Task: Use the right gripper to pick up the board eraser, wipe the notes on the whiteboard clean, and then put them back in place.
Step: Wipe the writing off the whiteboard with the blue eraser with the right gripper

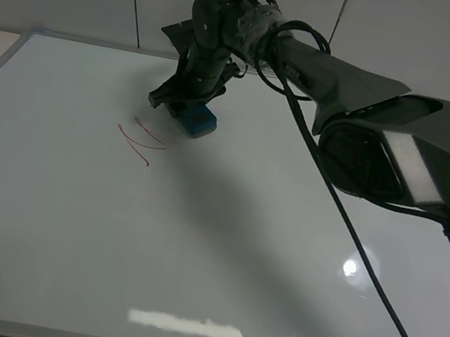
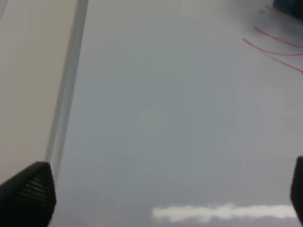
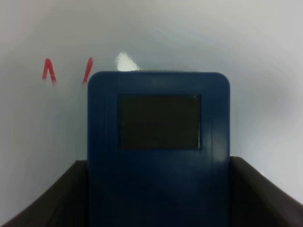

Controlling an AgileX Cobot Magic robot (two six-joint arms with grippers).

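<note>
The whiteboard (image 1: 195, 241) fills most of the exterior high view. The red notes (image 1: 142, 139) are scribbled at its upper left; they also show in the left wrist view (image 2: 272, 45) and the right wrist view (image 3: 49, 71). My right gripper (image 1: 185, 106) is shut on the blue board eraser (image 1: 199, 119), which rests on the board just right of the notes. In the right wrist view the eraser (image 3: 158, 142) sits between both fingers (image 3: 52, 198). My left gripper (image 2: 161, 189) is open and empty over the board's left part, near the frame.
The silver frame (image 2: 66, 109) runs along the board's left edge, with pale table beyond it. The right arm's black cable (image 1: 365, 261) trails across the board's right side. A white wall stands behind the board.
</note>
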